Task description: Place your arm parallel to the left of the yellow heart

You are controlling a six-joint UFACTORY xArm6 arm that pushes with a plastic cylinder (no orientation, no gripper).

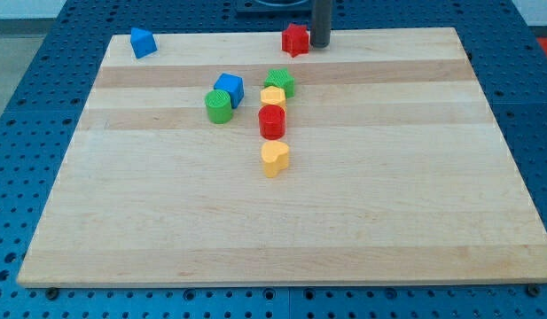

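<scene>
Wooden board [362, 221] lies on a blue perforated bench; no containers are present, so nothing is held in any.

Left to right: a blue block [143, 42], shape unclear, sits alone at the view's top left corner. Near the board's middle a green cylinder [218, 105] touches a blue cube [229, 87]. Next stands a column: green block [279, 81] at its top, a small yellow block [273, 97] just below, a red cylinder [271, 121] under that, and the yellow heart [275, 158] lowest, slightly apart from the red cylinder. At the view's top edge a red block [295, 39], possibly star-shaped, sits just left of my tip [320, 44].

No jaws exist on this rig; the rod holds nothing.

Judgement: the approach has hardly begun. My tip is well apart from the heart, above and slightly right of it. The next move calls for travel down the view to the heart's left, level with it, skirting the red block and the cluster without touching.
</scene>
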